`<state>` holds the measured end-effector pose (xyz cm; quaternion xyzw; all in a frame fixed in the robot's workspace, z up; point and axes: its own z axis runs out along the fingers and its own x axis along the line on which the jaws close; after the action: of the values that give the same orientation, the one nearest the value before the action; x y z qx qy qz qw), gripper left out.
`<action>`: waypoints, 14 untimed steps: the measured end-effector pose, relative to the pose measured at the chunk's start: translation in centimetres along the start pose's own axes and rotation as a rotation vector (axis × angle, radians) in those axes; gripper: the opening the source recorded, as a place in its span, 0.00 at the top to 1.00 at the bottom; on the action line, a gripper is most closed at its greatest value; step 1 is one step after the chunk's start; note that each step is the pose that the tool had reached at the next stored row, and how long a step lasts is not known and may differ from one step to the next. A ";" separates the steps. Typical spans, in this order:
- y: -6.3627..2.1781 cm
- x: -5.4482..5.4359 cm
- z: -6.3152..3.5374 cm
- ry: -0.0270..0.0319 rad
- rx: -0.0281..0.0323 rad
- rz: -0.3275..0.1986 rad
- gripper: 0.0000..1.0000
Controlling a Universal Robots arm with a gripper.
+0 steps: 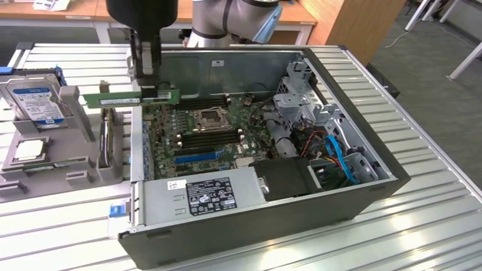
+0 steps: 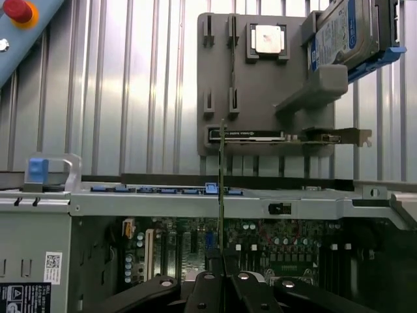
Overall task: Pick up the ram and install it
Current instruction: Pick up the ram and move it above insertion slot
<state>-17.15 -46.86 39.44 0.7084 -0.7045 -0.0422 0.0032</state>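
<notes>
Your gripper (image 1: 153,89) hangs above the open computer case (image 1: 301,226), its two fingers (image 2: 203,295) pinching one ram (image 1: 113,100). The green stick is level and in the air, gripped off-centre. Its longer part juts out past the case's wall toward the grey tray (image 1: 71,164), and its shorter part is over the motherboard (image 1: 203,141). In the wrist view you see the stick edge-on, a thin line rising from between the fingers.

The case lies on its side in the middle of the slatted table (image 1: 421,226). It holds one motherboard with one processor socket (image 1: 209,117), and one grey power supply (image 1: 162,197) at its near end.

The tray sits by the table's edge on the exterior view's left, just beside the case. It carries one hard drive (image 1: 34,101) with a blue-white label, one square processor chip (image 1: 29,149) lying flat, and one expansion card (image 1: 107,138) standing on edge.
</notes>
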 end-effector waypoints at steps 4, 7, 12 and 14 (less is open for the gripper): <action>-1.24 0.0 -0.08 -0.0001 -0.0025 0.000 0.88; -2.15 0.0 -0.14 -0.0001 -0.0044 0.000 0.88; -3.62 0.0 -0.24 0.0000 -0.0077 0.000 0.88; -4.21 0.0 -0.27 -0.0001 -0.0088 0.001 0.88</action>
<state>-12.93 -46.86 39.44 0.7082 -0.7045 -0.0453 0.0063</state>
